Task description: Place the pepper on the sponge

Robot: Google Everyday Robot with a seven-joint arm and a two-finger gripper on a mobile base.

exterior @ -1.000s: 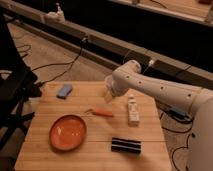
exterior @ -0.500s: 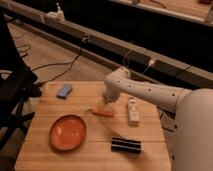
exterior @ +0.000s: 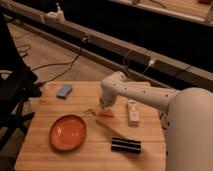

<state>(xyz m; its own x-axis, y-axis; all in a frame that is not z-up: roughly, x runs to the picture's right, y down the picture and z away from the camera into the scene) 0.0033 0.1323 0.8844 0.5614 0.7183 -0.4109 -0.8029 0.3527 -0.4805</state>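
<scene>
One slender orange pepper (exterior: pixel 106 113) lies near the middle of the wooden table (exterior: pixel 150 132), its body short and tapering, with a thin pale stem (exterior: pixel 90 111) reaching out to the left. The gripper (exterior: pixel 104 107) is down right over the pepper's thick end, at or touching it; whether it is clamped on the pepper or spread apart cannot be told from this view. The blue sponge (exterior: pixel 64 90), a small flat rectangle, sits well apart near the table's far left corner, with nothing on it. A round orange plate (exterior: pixel 67 132) lies near the front left, a black ribbed bar (exterior: pixel 125 145) near the front edge, and a white flat-lying object (exterior: pixel 133 112) just right of the pepper.
</scene>
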